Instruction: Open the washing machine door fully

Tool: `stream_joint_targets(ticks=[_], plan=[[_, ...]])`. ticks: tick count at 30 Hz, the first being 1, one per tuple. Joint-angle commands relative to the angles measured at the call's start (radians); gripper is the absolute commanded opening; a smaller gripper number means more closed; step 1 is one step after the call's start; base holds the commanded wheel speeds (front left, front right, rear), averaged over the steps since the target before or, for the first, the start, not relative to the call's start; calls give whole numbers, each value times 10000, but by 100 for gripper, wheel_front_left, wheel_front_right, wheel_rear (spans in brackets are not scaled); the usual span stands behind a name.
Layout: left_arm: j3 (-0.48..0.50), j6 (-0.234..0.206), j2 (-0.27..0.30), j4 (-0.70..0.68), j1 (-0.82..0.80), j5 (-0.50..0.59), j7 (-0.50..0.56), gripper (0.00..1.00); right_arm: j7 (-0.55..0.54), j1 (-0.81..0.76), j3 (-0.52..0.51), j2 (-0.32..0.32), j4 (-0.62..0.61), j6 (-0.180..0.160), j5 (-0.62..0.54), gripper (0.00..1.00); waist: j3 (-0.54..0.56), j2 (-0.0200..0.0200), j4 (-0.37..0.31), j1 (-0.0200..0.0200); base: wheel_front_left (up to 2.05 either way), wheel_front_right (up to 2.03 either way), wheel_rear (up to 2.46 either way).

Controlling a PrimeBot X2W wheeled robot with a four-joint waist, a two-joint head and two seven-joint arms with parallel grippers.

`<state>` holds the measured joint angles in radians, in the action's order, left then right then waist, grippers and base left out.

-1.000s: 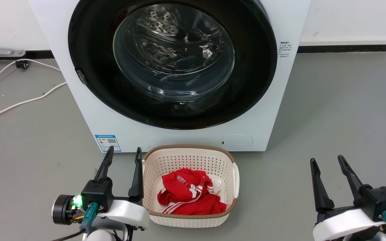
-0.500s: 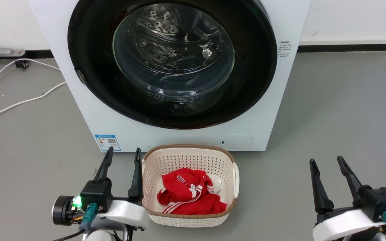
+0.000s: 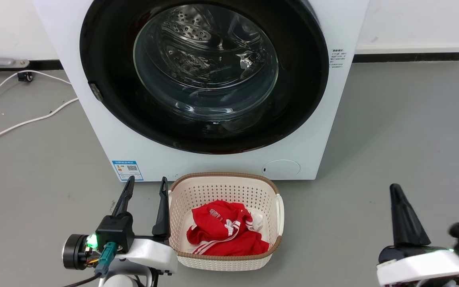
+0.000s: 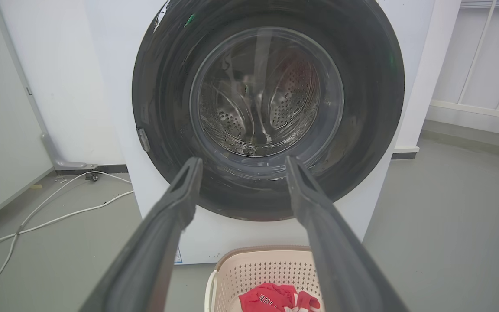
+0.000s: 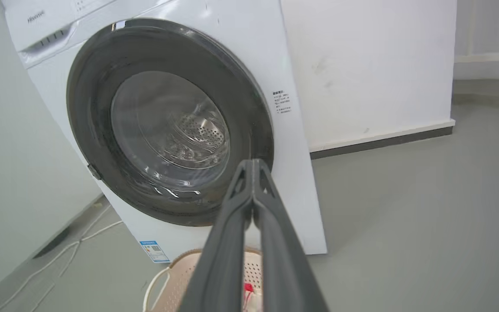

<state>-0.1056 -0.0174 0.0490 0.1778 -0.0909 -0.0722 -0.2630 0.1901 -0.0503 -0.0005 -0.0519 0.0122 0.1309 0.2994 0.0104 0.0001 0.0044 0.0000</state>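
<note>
The white washing machine stands straight ahead, and the washing machine door, a glossy black disc with a clear glass bowl, lies flat against its front. A small latch tab sits on the door's left edge. My left gripper is open and empty, low at the left beside the basket, well short of the door; its wrist view frames the door between the spread fingers. My right gripper is shut on nothing at the lower right, its tips pressed together, pointing towards the door's right rim.
A cream perforated laundry basket with a red garment sits on the floor against the machine's front, between my arms. White cables trail over the grey floor at the left. A white wall runs behind.
My right gripper has gone from open to shut and its wrist has turned, shifting slightly right. The left gripper, door and basket have stayed put.
</note>
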Motion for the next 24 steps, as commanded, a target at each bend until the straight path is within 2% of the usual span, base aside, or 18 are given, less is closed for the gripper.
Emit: stream_joint_targets(ticks=[1,6,9,12,15,18,24], plan=[[6,4,22,6,-83,-36,-27,100,160,57,16,29,7,-3,1052,0,-3,-1,3,0,0,0,0],[36,-29,23,-1,-110,-91,-27,100,506,284,193,26,-67,-3,6107,0,-47,-1,-14,0,0,0,0],[58,-60,23,-33,-127,-119,-27,100,598,452,188,23,-159,-3,9666,0,-90,-1,-32,0,0,0,0],[103,-93,20,-85,-147,-148,-27,100,517,727,-77,17,-272,-2,12081,0,-170,-1,-87,0,0,0,0],[156,-157,19,-177,-194,-165,-27,100,190,1202,-592,-35,-168,-2,13362,0,-338,-1,-178,0,0,0,0],[186,-201,19,-265,-261,-190,-27,100,-237,1971,-923,-443,357,-2,14175,0,-553,-1,-255,0,0,0,0],[71,-308,19,-415,-584,-117,-27,100,-1126,4183,-837,-1908,2340,-2,15031,0,-1055,-1,-224,0,0,0,0]])
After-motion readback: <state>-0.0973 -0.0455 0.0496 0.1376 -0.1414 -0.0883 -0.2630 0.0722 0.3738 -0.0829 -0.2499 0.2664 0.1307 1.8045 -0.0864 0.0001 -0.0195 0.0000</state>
